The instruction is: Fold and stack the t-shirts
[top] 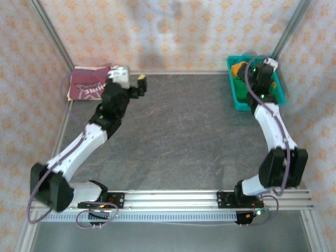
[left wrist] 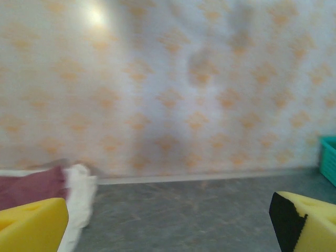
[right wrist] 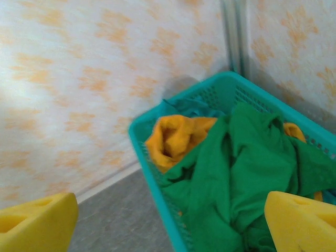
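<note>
A maroon t-shirt [top: 86, 84] with white lettering lies folded at the table's far left corner. In the left wrist view its maroon cloth [left wrist: 31, 184] and white trim sit low on the left. My left gripper [top: 137, 85] hovers just right of it, open, with bare table between the yellow pads [left wrist: 168, 226]. A bright green t-shirt [right wrist: 247, 173] lies crumpled in the teal basket [right wrist: 152, 157] at the far right [top: 234, 102]. My right gripper [top: 261, 71] hangs above that basket. It is open [right wrist: 168, 226], with the shirt below and nothing between its fingers.
An orange cloth [right wrist: 176, 136] lies in the basket beside the green shirt. Patterned walls close the back and both sides, with a metal post in the far right corner [right wrist: 233, 31]. Grey tabletop [top: 184, 131] spreads between the two arms.
</note>
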`<state>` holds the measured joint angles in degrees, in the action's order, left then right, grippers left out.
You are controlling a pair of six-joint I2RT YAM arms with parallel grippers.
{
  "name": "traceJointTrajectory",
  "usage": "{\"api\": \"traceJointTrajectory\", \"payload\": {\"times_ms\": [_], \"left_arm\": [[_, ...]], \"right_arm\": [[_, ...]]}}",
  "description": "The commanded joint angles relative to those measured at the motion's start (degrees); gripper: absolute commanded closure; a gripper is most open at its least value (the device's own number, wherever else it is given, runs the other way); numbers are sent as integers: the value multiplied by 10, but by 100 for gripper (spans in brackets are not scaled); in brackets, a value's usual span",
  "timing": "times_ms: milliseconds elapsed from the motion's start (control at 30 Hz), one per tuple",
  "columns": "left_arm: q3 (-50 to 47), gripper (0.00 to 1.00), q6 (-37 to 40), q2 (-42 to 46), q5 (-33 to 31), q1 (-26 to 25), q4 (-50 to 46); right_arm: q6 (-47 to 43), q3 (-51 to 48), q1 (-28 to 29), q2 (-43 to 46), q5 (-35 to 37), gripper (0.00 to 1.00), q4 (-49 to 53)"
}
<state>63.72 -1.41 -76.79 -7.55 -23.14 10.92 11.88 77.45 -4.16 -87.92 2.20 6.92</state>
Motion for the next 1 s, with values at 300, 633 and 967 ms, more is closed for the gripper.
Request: {"api": "traceJointTrajectory", "payload": {"times_ms": [300, 633, 967], "left_arm": [[217, 0, 7, -265, 148, -122, -113], [146, 0, 4, -215, 113, -122, -70], [75, 0, -15, -73, 90, -118, -75]], "right_arm": [[25, 345, -78, -347, -69, 9, 319], [17, 507, -77, -471, -162, 94, 348], [17, 425, -41, -190, -59, 100, 374]]}}
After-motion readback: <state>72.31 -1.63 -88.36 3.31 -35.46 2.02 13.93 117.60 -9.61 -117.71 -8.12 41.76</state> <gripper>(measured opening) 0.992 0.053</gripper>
